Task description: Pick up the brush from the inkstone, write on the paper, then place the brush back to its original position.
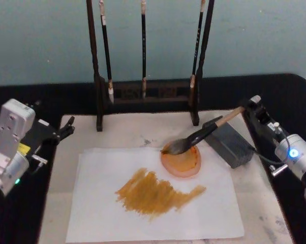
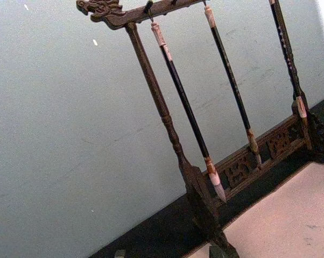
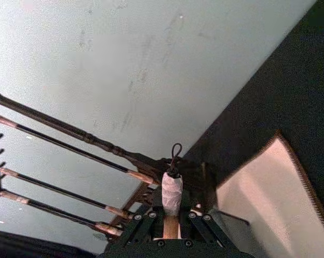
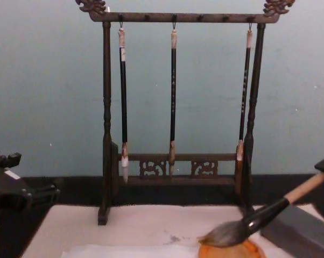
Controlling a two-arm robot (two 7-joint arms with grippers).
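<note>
My right pincer [image 1: 250, 105] pinching brush [image 1: 204, 133] just below end cap; handle stretch between fingers [image 3: 143, 223] hidden. Bristles on orange dish [image 1: 186, 168] at far edge of paper [image 1: 107, 203]. Handle slants over grey inkstone [image 1: 232, 145]; contact unclear. My left pincer [image 1: 66, 128] parked left of mat [image 1: 127, 129], spread.

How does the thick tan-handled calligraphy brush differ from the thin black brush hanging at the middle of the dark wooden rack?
The thick tan-handled brush slants, bristles down at the round orange dish; the thin black brush hangs upright from the dark wooden rack. The right gripper holds the thick brush's end; the thin brush hangs free. Thick bristles are bushy, the thin tip narrow. Both point bristles downward.
</note>
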